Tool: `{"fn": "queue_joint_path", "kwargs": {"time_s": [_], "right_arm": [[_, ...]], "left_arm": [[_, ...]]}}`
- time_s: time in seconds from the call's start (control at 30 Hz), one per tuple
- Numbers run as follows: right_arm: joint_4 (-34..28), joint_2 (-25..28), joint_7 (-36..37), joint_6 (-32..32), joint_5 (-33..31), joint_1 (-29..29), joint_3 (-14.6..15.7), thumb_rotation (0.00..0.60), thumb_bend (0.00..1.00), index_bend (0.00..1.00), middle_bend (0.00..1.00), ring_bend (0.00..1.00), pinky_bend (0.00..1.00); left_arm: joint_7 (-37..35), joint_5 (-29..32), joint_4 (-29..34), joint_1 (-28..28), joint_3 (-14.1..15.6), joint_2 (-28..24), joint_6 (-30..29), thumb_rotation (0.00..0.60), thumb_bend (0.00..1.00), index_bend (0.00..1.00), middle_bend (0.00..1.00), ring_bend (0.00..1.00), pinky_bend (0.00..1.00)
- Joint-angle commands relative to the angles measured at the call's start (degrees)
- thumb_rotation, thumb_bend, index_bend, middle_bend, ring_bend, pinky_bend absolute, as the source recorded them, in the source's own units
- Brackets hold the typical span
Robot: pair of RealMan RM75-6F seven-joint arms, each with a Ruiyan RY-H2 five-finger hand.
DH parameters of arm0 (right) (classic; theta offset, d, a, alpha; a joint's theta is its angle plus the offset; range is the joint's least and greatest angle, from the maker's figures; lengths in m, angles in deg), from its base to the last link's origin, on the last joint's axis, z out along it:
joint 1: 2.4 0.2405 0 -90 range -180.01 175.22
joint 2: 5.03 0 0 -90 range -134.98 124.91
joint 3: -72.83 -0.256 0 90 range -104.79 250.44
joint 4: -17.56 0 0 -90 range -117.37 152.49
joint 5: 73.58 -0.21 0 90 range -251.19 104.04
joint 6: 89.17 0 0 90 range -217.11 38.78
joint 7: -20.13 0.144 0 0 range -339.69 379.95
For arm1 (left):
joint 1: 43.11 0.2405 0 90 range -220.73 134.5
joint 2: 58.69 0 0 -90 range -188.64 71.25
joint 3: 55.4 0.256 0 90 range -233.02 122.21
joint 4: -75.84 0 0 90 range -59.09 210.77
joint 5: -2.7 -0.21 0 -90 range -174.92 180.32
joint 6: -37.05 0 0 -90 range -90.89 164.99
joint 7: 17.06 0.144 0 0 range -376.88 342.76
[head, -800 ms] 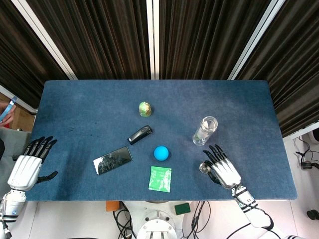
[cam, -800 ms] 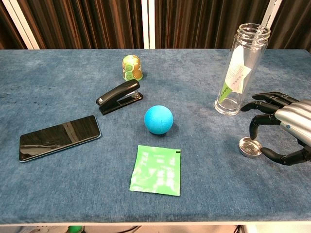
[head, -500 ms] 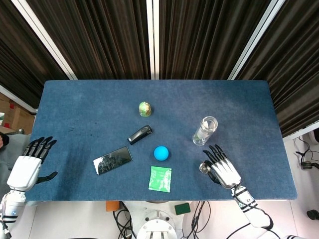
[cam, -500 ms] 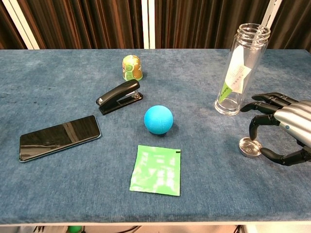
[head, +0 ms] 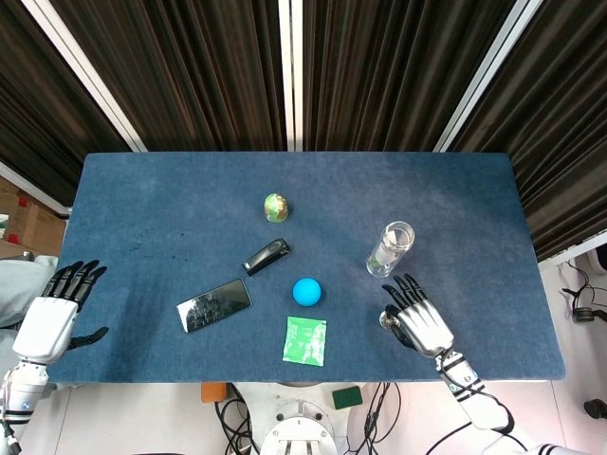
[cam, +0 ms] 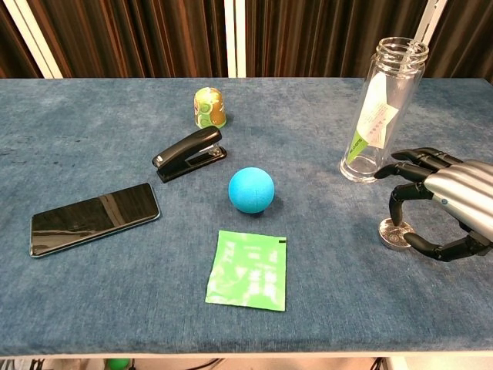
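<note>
Right robot hand [cam: 439, 212] sits at the lower right of the chest view, fingers spread and arched over a small round metal lid [cam: 394, 233] lying flat on the blue desk [cam: 92, 139]. The fingertips come down around the lid and the thumb curls in from below, like a cage over it, but I can't tell whether anything actually touches it, so I'd call the robot hand open and empty for now. That arch makes sense for a thing this flat: you have to come at it from above and pinch the rim.

The lid lies just in front of the empty clear bottle [cam: 381, 108], which stands upright with its mouth open, a paper label showing inside. Near each other, not touching.

Left robot hand [head: 52, 318] is parked way off at the lower left of the head view, at the desk edge, fingers apart, holding nothing.

Everything else is spread out in the middle, well apart: blue ball [cam: 251, 189], green packet [cam: 248, 270] lying flat, black stapler [cam: 189, 153], phone [cam: 94, 217] face up, and a small green-and-tan cup thing [cam: 209, 107] further back.
</note>
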Motion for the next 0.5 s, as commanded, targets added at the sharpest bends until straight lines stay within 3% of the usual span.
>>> {"fn": "queue_joint_path", "kwargs": {"time_s": [0.03,0.5], "right_arm": [[0.1,-0.2,-0.1,0.0,-0.1,0.1,-0.1,0.600,0.41,0.53,0.13,0.00,0.00],[1.1,-1.3,-0.8,0.1,-0.6,0.2,-0.2,0.600,0.43,0.57,0.14,0.00,0.00]], "left_arm": [[-0.1,0.1,-0.1,0.0,0.0,0.0,0.0,0.600,0.04,0.11,0.08,0.05,0.12],[-0.8,0.3,-0.7,0.2,0.0,0.0,-0.1,0.600,0.04,0.11,0.08,0.05,0.12]]}}
